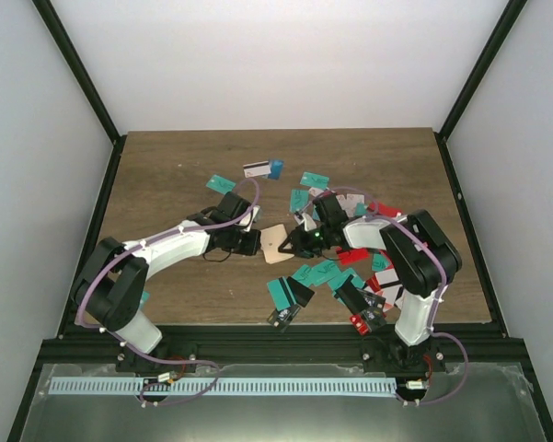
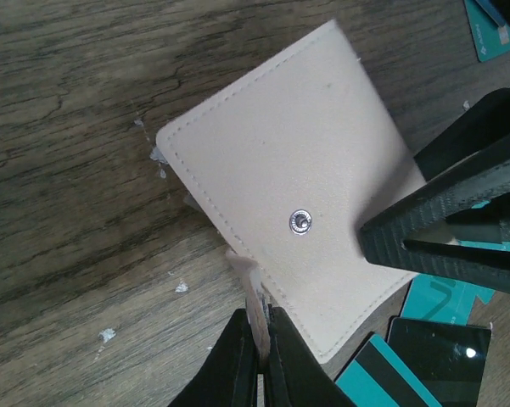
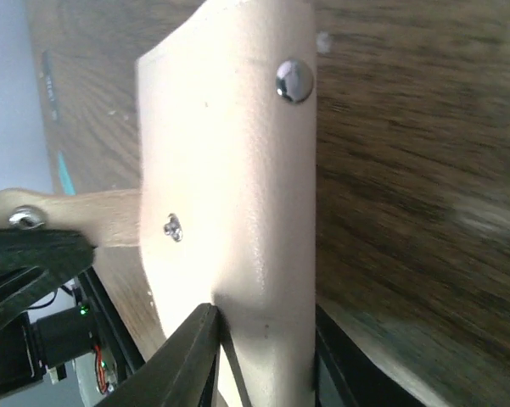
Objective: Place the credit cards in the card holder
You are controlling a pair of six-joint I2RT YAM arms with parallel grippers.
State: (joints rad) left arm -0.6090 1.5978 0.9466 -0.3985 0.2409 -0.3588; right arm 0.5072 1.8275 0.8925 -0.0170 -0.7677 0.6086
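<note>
At the centre of the table point(image 1: 166, 170), the card holder point(image 1: 276, 244) is held by the left arm, tan face up. The credit cards point(image 1: 305, 274) lie scattered around it, mostly on the right arm's side, and none is visibly inside it. Left gripper point(image 2: 260, 332): jaws closed to a thin pinch on the snap tab point(image 2: 250, 292), which stands free of the snap stud point(image 2: 299, 222). Right gripper point(image 3: 263, 335): jaws opening around the holder's edge on the right arm's side, one finger on each side. The likeliest failure is probably at the tab, where the grip area is small and the strap is soft. If the left arm pulls unevenly, the tab could slide out and let the flap fall shut, or the strap could strain at its stitching. A twist of the left wrist could also buckle the holder and close its pocket. With the left gripper occupied, only the right can be free to fetch a card. Taking the right gripper away to do so may let the holder shift or fold. The teal card point(image 2: 382, 373) and black card point(image 2: 437, 348) just beside the holder could be swept aside by the right fingers.
</note>
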